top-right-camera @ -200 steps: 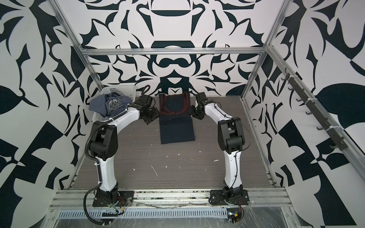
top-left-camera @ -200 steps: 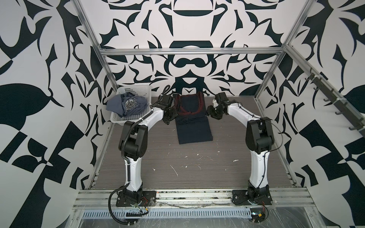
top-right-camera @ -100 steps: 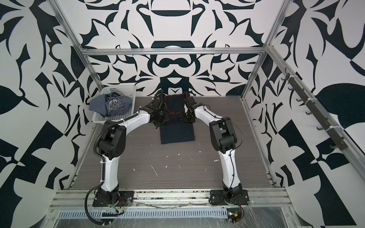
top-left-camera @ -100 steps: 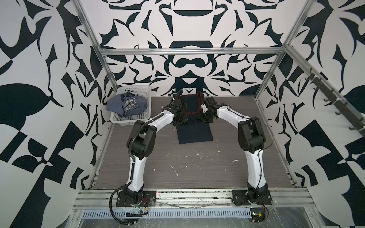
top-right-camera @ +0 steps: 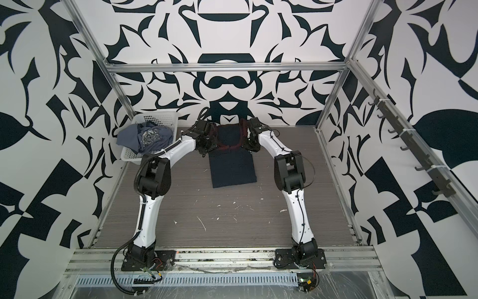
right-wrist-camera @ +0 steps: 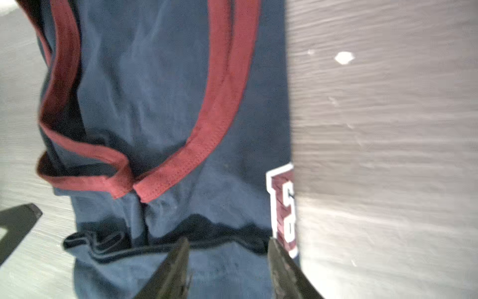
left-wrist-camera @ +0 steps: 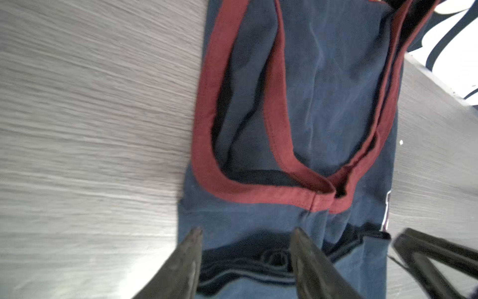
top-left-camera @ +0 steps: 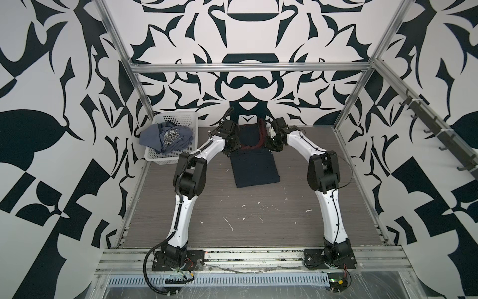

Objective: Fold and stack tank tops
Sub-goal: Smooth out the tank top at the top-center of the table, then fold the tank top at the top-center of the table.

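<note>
Navy tank top (top-left-camera: 254,165) on table (top-left-camera: 258,214) — left end effector (left-wrist-camera: 245,230), right end effector (right-wrist-camera: 227,240) both parted over it.

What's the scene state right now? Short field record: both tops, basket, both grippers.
navy tank top: flat on the table, narrowed to a strip, maroon-trimmed end toward the back wall
grey-blue tank top: crumpled in the basket, spilling over its rim
basket: table's far left corner
left gripper: open, over the navy top's left side
right gripper: open, over its right side by the number print
stack: not yet started
</note>
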